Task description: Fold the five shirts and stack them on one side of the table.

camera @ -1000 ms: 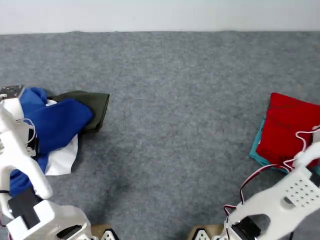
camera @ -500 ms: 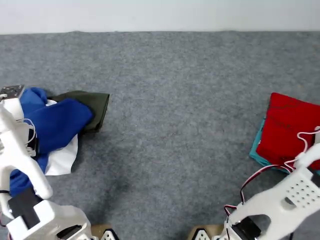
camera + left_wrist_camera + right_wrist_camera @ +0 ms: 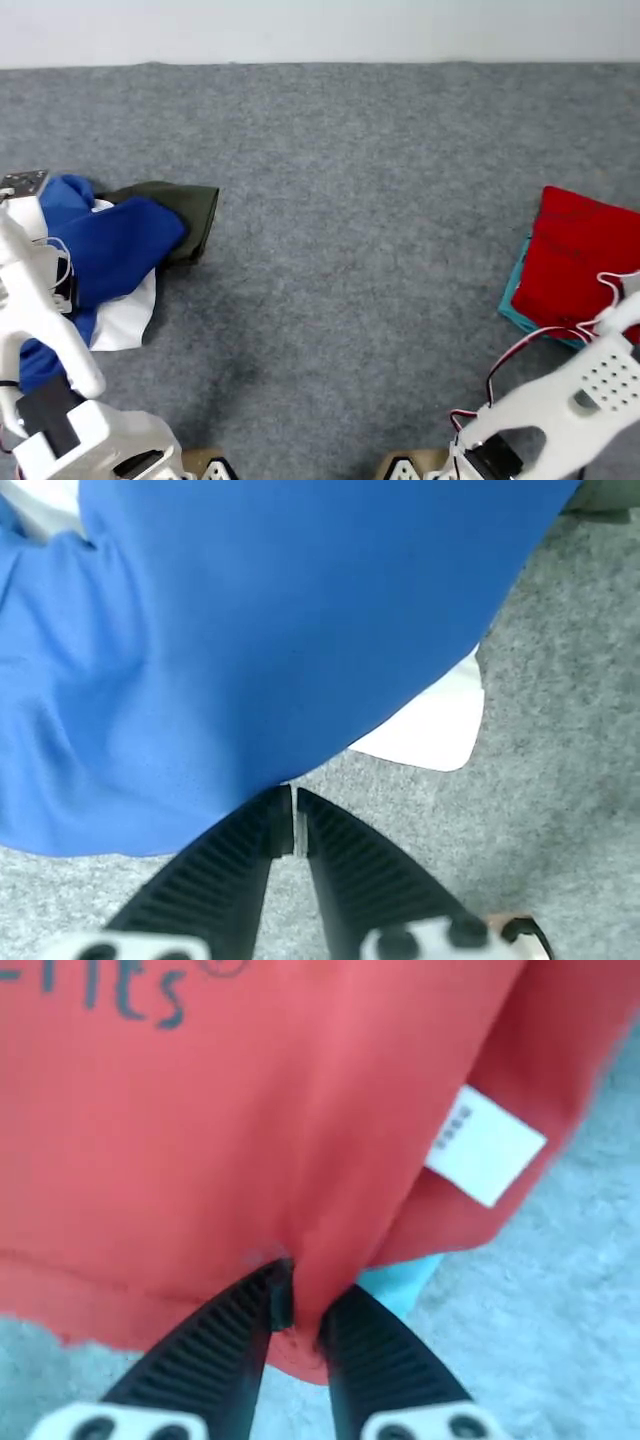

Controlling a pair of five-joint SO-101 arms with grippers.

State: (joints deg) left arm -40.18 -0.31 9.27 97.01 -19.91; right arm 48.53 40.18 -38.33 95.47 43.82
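pinching a raised fold of the red shirt (image 3: 250, 1110), the right gripper (image 3: 297, 1310) has its 2 black ribbed jaws drawn narrow, with the cloth caught between their tips. a white sewn-in label (image 3: 485, 1145) lies on the red fabric just beside that fold, and a sliver of the teal shirt (image 3: 400, 1285) peeks out from under the red one next to the jaws. from above, the red shirt lies folded on top of the teal shirt at the right edge of the grey felt table (image 3: 350, 180), with teal showing only along the stack's left and near edges; the right arm (image 3: 570, 400) slants toward the stack's near corner. on the left side of the table sits a loose heap of 3 shirts: the blue shirt (image 3: 120, 250) is crumpled on top, the white shirt (image 3: 125, 320) sticks out beneath its near edge, and the dark green shirt (image 3: 190, 215) spreads out behind it, toward the table's middle. the left arm (image 3: 40, 310) stands over the heap's left part. the left gripper (image 3: 293, 815) has its jaws pressed almost together, tips hovering above the hem of the blue shirt and holding nothing, the blue cloth draping wide beyond them and a corner of white off to the side.
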